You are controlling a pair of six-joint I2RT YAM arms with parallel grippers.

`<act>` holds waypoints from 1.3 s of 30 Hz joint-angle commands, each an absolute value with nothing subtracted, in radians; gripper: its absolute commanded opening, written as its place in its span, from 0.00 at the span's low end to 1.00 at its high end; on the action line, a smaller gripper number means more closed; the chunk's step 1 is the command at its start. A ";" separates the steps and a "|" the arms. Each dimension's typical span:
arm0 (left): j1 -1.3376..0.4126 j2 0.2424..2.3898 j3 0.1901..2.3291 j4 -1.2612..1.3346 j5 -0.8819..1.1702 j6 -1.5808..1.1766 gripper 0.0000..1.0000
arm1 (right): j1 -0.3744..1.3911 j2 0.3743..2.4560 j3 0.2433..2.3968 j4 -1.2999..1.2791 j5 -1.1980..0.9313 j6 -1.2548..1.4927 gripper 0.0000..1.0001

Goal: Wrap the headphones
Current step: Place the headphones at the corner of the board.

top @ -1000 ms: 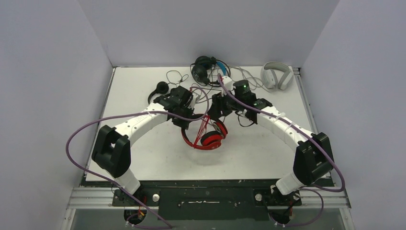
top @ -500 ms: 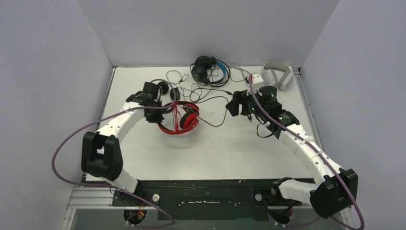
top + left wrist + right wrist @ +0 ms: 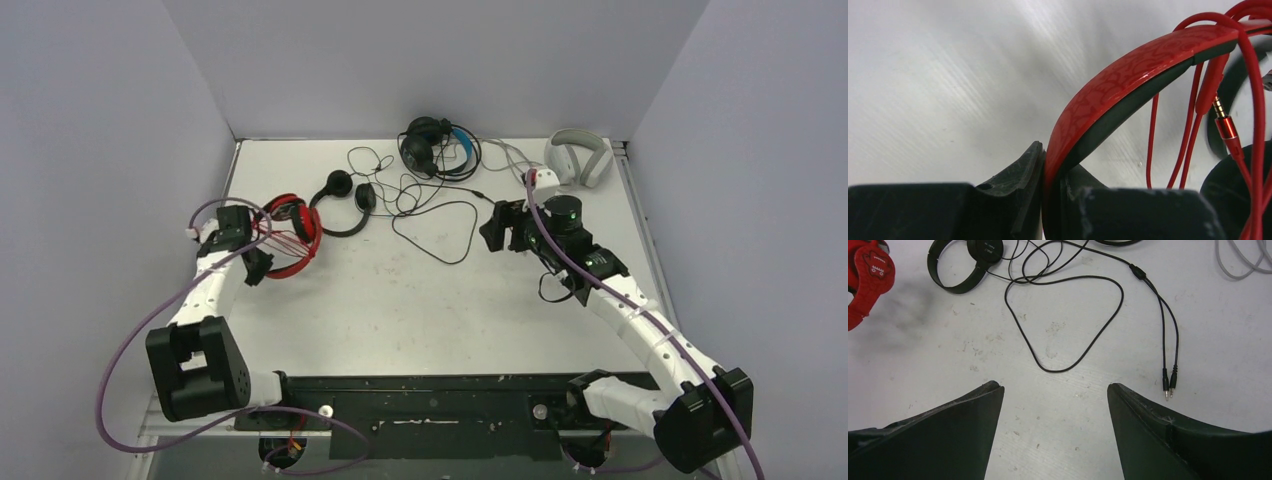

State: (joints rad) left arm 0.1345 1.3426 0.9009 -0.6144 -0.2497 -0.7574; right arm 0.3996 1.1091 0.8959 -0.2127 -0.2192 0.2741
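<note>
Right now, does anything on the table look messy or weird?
Yes. Thin black cables sprawl in loose, crossing loops, tangled between the small black headset and the black-and-blue headset. The red headphones, clamped in the left tool, look tidy, with the cable wound across them.

The red-and-black headset sits at nine o'clock, its cable wound across it and its band pinched in the left fingers. The small black pair lies at eleven, the black-and-blue pair at twelve, the white-grey pair at one, cables loose.
</note>
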 commanded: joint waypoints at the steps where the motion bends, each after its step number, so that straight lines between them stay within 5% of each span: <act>1: 0.252 1.310 0.850 -0.526 -0.263 -0.968 0.00 | 0.391 1.043 0.867 -0.167 -0.183 0.286 0.78; 19: 0.326 1.493 0.836 -0.563 -0.383 -1.071 0.00 | 0.375 0.974 0.814 -0.164 -0.186 0.301 0.79; 22: 0.344 1.529 0.859 -0.601 -0.402 -1.069 0.10 | 0.373 0.973 0.819 -0.169 -0.192 0.298 0.79; 30: 0.375 1.519 0.917 -0.708 -0.428 -1.011 0.81 | 0.372 0.966 0.826 -0.168 -0.195 0.294 0.79; 39: 0.364 1.327 1.052 -0.805 -0.415 -0.917 0.85 | 0.370 0.974 0.841 -0.175 -0.206 0.287 0.79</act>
State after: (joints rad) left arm 0.3695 1.4498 0.9596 -0.7826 -0.4244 -0.9916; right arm 0.3782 0.9871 0.8165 -0.2100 -0.1982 0.2852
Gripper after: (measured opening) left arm 0.829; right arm 0.785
